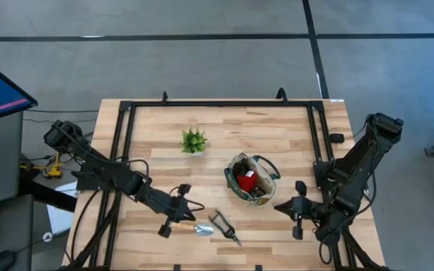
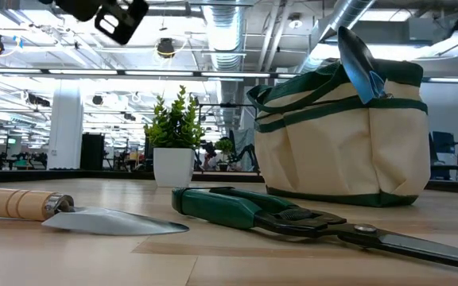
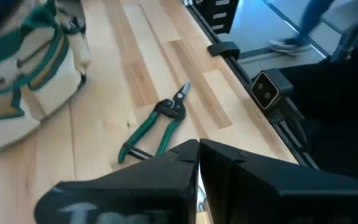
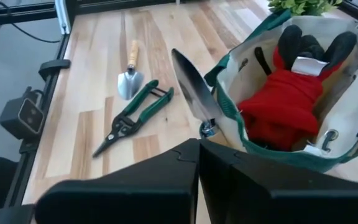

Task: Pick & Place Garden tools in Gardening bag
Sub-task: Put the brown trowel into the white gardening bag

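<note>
Beige canvas tote with dark green trim and loop handles (image 1: 252, 179) stands upright a little right of table centre, mouth open; inside is a red-and-black piece, looks like a glove (image 4: 289, 93), and a silver trowel blade (image 4: 193, 86) pokes up out of the bag's rim on one side. Small green potted plant in a white pot (image 1: 194, 141) sits apart from the bag, toward the far left of it. Near the front edge of the pale wooden table (image 1: 224, 124) lie two loose tools: a wooden-handled silver trowel (image 1: 186, 226) flat on the boards, and just beside it on the right green-handled pruning shears with a grey blade (image 1: 224, 226), also flat, blade tip pointing toward the front edge; the two look close but whether they touch can't be told. Left gripper (image 1: 181, 205) hangs well above the trowel's handle end, not holding anything; fingers seem pressed together in the wrist view. Right gripper (image 1: 298, 208) sits right of the bag, clear of it, near the table's right side, empty; its fingers also look pressed together.
</note>
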{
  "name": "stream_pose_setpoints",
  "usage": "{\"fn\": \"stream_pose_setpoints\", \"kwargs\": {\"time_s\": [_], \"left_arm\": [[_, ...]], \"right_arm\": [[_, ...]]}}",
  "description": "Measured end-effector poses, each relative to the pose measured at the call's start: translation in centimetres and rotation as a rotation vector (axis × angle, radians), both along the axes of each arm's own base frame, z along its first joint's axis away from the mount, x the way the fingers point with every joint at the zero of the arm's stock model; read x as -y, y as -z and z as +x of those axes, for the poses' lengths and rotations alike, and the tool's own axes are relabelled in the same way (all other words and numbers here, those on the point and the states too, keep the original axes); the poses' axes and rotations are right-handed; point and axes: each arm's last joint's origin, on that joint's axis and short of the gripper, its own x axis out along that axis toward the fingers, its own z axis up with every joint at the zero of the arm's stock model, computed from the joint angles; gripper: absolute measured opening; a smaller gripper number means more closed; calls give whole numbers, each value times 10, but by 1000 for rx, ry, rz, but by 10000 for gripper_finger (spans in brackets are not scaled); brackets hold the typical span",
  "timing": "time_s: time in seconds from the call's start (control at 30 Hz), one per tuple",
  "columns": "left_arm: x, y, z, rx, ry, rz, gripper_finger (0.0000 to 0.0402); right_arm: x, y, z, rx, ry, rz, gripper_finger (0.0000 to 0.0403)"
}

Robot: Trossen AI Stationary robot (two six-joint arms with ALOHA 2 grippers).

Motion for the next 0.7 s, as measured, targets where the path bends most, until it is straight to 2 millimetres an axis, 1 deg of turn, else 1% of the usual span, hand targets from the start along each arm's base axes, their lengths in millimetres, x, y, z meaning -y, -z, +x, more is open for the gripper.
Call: {"fn": "stream_pose_setpoints", "kwargs": {"time_s": [0.1, 0.23, 0.3, 0.47, 0.6, 0.7], "left_arm": [[3, 11, 4, -40, -12, 5, 3], [9, 30, 15, -92, -29, 11, 3], [13, 35, 22, -109, -30, 20, 3], [20, 38, 30, -175, -52, 25, 3], [19, 42, 26, -305, -85, -14, 3], [19, 44, 23, -366, -102, -57, 3]], "right_arm": [[2, 0, 3, -3, 7, -18, 0], [5, 0, 6, -9, 12, -31, 0], [5, 1, 6, -15, 14, -37, 0], [5, 1, 6, -18, 10, -35, 0], [5, 1, 6, -27, 3, -28, 0], [5, 1, 6, -33, -2, -23, 0]]}}
